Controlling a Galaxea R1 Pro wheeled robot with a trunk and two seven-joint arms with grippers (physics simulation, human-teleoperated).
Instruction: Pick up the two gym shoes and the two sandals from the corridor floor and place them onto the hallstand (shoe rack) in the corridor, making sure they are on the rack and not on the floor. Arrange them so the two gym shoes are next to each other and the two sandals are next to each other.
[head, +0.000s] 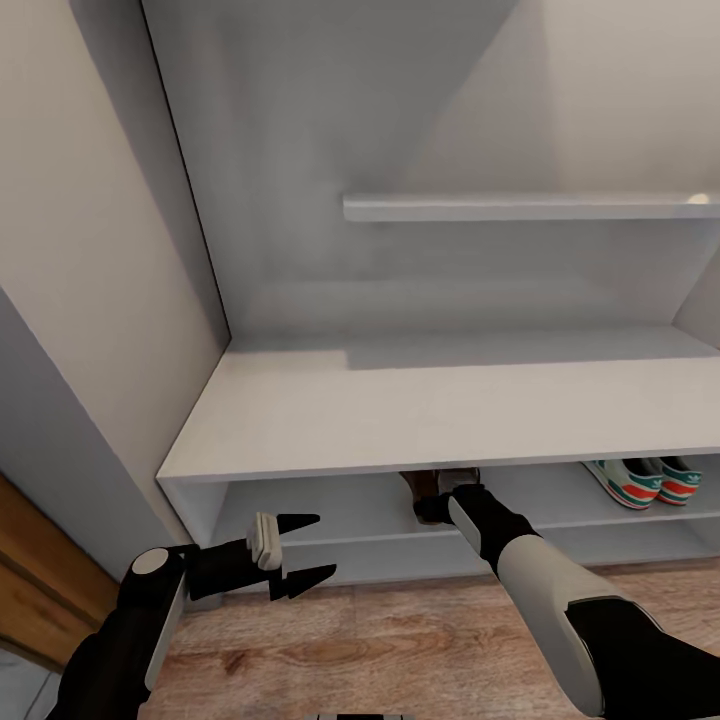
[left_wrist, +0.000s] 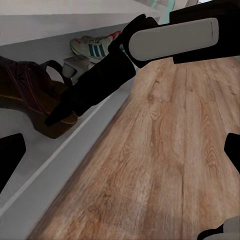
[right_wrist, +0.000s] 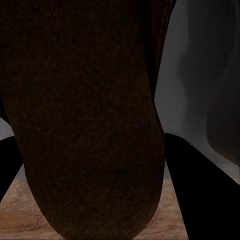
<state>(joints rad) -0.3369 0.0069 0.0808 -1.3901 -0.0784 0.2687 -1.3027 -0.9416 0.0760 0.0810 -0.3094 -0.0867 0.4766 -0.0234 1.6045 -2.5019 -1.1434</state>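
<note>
A dark brown sandal (left_wrist: 30, 97) is lying in the upper shelf slot of the hallstand (head: 430, 410), with the right gripper (left_wrist: 62, 112) reaching in and closing on it; the right wrist view shows its sole (right_wrist: 85, 125) between the fingers. The two gym shoes (head: 645, 480) are sitting side by side further right in the same slot. The left gripper (head: 300, 552) is hovering wide and empty just above the corridor floor (head: 400, 650), in front of the hallstand.

Cream, green-striped gym shoes (head: 645, 480), seemingly dark brown sandal (left_wrist: 30, 95), pale grey hallstand (head: 400, 410).
</note>
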